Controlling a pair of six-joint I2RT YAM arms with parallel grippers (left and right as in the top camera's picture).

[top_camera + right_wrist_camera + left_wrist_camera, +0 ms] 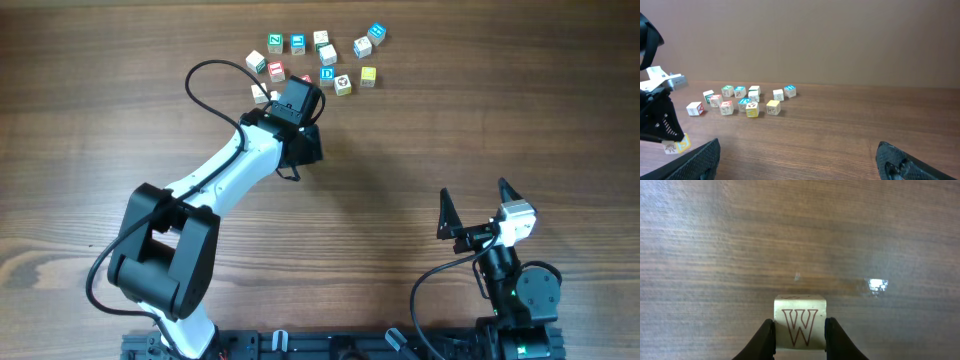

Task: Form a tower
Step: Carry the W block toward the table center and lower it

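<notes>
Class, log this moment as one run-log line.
left jaws: shut on W cube | right jaws: open, empty | tower: none yet | loose cubes: clustered

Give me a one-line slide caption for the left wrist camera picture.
Wrist view: the left gripper shut on a wooden cube marked with a red W, wood-grain table beyond.

A brown wood-grain tabletop [480, 110] is seen across every view, its grain laid lengthwise. At its far edge a plain tan wall [840, 40] is met. A small bright glare of light [877, 285] is reflected on the wood.
</notes>
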